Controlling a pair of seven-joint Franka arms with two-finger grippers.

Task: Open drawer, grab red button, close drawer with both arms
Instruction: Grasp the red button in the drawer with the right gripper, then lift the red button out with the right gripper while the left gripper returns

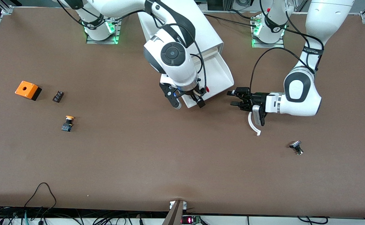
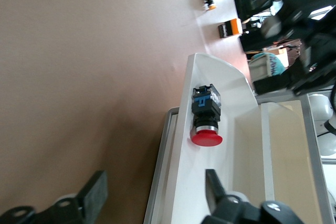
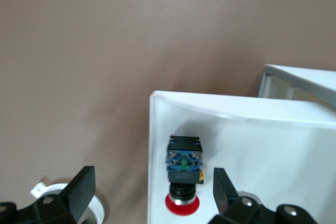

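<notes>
The white drawer [image 1: 220, 73] stands pulled out of the white cabinet [image 1: 201, 28]. The red-capped button [image 1: 206, 90] lies on its side in the drawer's front corner; it also shows in the left wrist view [image 2: 206, 114] and the right wrist view [image 3: 184, 169]. My right gripper [image 1: 187, 101] is open over that front corner, one finger over the table and one over the drawer [image 3: 273, 140] beside the button. My left gripper [image 1: 235, 98] is open and empty, well above the table beside the drawer [image 2: 231, 85] toward the left arm's end, pointing at it.
An orange box with a hole [image 1: 27, 90], a small black block [image 1: 58, 96] and a yellow-capped button [image 1: 68, 123] lie toward the right arm's end. A small black part [image 1: 296, 147] lies nearer the front camera at the left arm's end.
</notes>
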